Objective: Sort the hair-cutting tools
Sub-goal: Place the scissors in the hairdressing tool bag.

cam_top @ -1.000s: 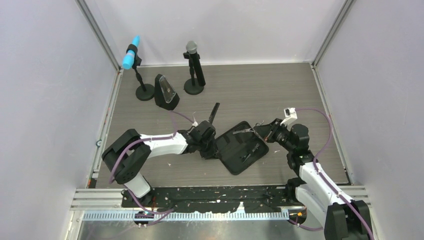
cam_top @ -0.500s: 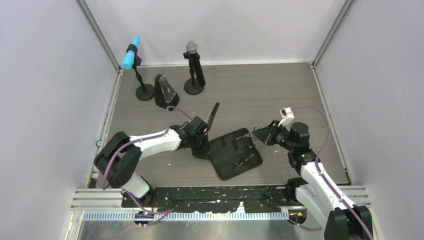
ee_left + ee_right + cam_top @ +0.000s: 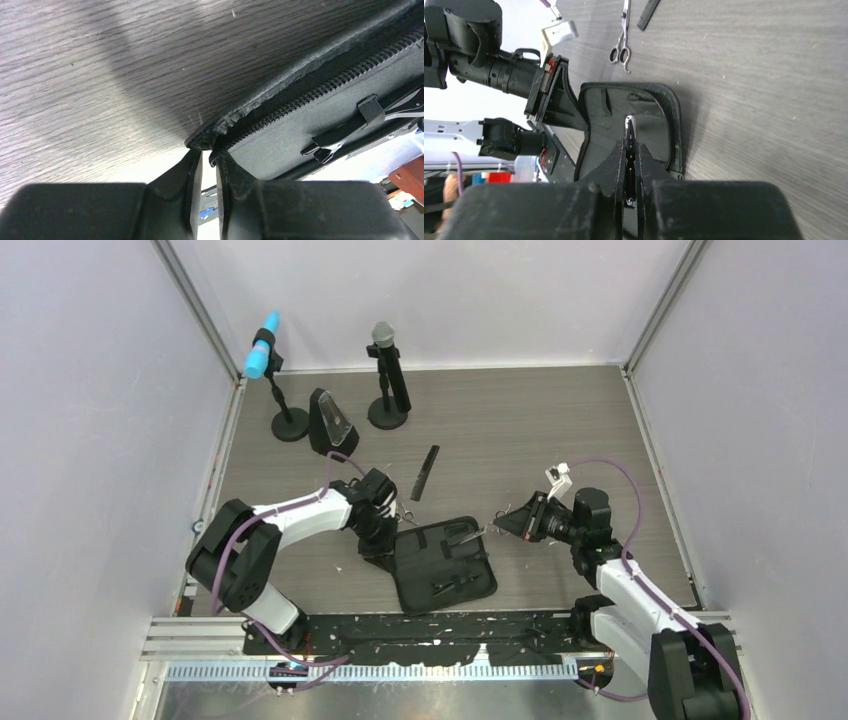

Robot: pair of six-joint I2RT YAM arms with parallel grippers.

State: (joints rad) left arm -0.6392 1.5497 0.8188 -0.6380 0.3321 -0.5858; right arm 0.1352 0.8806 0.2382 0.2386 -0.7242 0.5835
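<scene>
The black pouch lies open near the front centre. My left gripper pinches its left zipped corner, with the jaws a narrow gap apart. One hair clip sits under an elastic strap inside the pouch. Over the pouch's right edge, my right gripper is shut on a pair of silver scissors. The black comb and another pair of silver scissors lie on the table just beyond the pouch.
Two microphones on round bases and a black wedge-shaped stand sit at the back left. Grey walls close in the table on three sides. My left arm shows in the right wrist view.
My left gripper has dragged the pouch to the left and toward the front edge. The right gripper followed it toward the front with the scissors. The comb now lies apart from the pouch.
</scene>
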